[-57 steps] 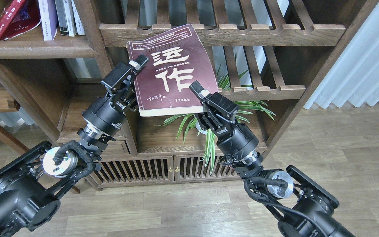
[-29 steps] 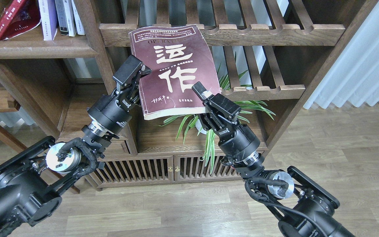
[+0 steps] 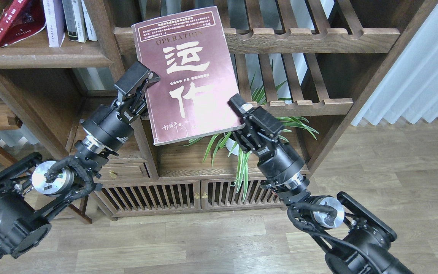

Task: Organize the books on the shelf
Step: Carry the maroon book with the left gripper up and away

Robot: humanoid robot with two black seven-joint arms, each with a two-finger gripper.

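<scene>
The thick maroon book with big white characters is held in the air in front of the slatted rack, cover facing me and tilted. My left gripper is shut on its left edge. My right gripper is wide open at its lower right edge. The red book leans at the far left of the dark-brown shelf board. The pale lavender book stands upright next to it.
Thin white and grey-spined books stand to the right of the lavender one. A shelf post separates that shelf from the slatted racks. A potted green plant sits below the book, above a low cabinet. A curtain hangs at the right.
My left gripper has carried the maroon book to the left. Its top edge now rises above the upper rack rail and sits nearer the shelf post.
</scene>
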